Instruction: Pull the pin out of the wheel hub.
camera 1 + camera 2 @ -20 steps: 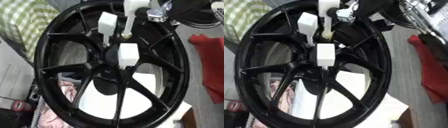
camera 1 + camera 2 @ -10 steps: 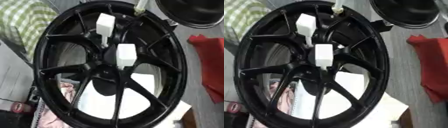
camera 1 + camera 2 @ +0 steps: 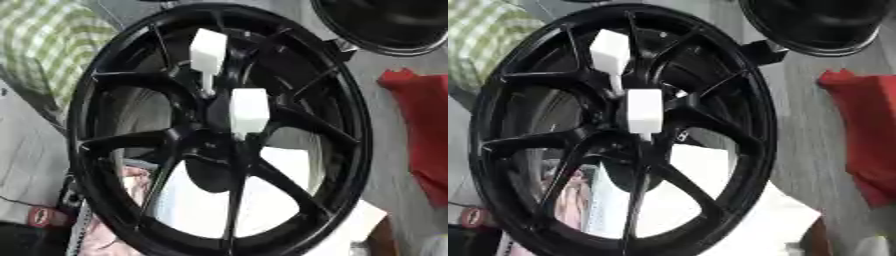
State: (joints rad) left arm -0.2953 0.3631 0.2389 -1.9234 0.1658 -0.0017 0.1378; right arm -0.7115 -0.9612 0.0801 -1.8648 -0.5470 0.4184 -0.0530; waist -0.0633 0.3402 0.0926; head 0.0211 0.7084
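Note:
A black spoked wheel [image 3: 352, 125] fills both views, lying tilted on the surface. Two white block-headed pins stand in its hub [image 3: 208, 137]. The upper pin [image 3: 207, 46] is at the hub's far side, its thin stem running down to the hub. The lower pin [image 3: 248, 110] sits nearer the middle, just right of the centre. Neither of my hands shows in either view, and nothing touches the pins.
A second black wheel [image 3: 385, 25] lies at the top right. A red cloth [image 3: 424, 125] is on the right, a green checked cloth [image 3: 44, 40] at the upper left. White sheet [image 3: 210, 200] and pink fabric [image 3: 131, 185] show through the spokes.
A hand holding a third white pin at the top edge has drawn up and out of view with it. The picture has shifted slightly.

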